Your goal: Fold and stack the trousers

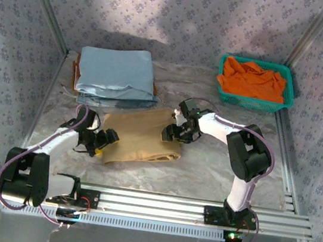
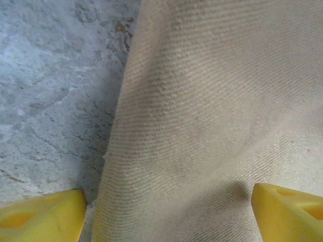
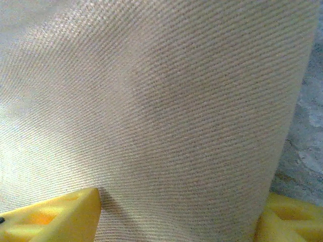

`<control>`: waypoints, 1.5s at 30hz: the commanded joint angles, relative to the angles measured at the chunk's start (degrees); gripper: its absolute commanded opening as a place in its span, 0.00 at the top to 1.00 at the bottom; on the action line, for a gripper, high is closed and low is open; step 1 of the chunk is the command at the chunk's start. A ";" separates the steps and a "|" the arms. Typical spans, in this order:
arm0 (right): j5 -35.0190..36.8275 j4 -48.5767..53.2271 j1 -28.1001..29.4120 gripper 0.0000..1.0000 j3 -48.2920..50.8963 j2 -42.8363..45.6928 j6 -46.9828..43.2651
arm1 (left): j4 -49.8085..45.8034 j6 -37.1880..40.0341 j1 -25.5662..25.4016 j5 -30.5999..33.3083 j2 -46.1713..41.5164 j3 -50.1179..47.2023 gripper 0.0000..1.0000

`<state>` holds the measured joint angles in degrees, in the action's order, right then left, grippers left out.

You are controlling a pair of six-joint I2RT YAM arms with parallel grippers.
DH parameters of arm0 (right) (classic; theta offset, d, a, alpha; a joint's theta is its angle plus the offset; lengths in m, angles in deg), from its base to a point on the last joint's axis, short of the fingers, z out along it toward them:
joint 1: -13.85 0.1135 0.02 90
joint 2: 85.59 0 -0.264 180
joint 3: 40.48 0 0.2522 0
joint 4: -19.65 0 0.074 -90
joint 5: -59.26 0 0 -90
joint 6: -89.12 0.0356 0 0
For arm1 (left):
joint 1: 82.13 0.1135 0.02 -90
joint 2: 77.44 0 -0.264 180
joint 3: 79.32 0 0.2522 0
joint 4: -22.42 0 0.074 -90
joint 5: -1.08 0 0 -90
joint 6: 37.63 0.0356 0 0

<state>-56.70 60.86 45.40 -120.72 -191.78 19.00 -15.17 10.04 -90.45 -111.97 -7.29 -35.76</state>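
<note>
The tan trousers (image 1: 144, 136) lie folded into a rough rectangle in the middle of the table. My left gripper (image 1: 106, 140) is low at their left edge, open. In the left wrist view its gripper (image 2: 169, 222) straddles the cloth edge: one yellow finger (image 2: 40, 217) over bare table, the other (image 2: 287, 212) over the trousers (image 2: 217, 111). My right gripper (image 1: 172, 133) is at the trousers' right edge. In the right wrist view its gripper (image 3: 179, 222) stands open across the trousers (image 3: 151, 101), with one yellow finger (image 3: 55, 217) on the cloth and the other (image 3: 292, 219) just past the edge.
A light blue folded cloth (image 1: 117, 72) lies at the back left, close behind the trousers. A green basket (image 1: 251, 101) holding an orange garment (image 1: 251, 79) stands at the back right. Patterned walls close in the table, and aluminium rails (image 1: 168, 203) run along the near edge.
</note>
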 commanded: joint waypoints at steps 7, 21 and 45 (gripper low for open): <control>-1.73 0.22 0.28 0.32 -1.40 -0.68 0.07 | 11.21 -1.18 -4.33 -11.28 -0.51 -0.71 0.18; -0.71 0.66 0.28 0.32 -0.16 -0.36 -0.65 | -3.98 0.15 -5.81 5.38 2.16 1.51 0.20; -2.22 -0.64 1.71 1.00 -1.32 7.84 5.16 | -5.46 -6.37 -11.46 12.07 -6.05 5.32 1.00</control>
<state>-59.73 58.67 47.70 -120.74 -187.45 23.18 -14.52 3.66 -102.12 -103.29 -10.22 -33.66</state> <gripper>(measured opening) 0.101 0.140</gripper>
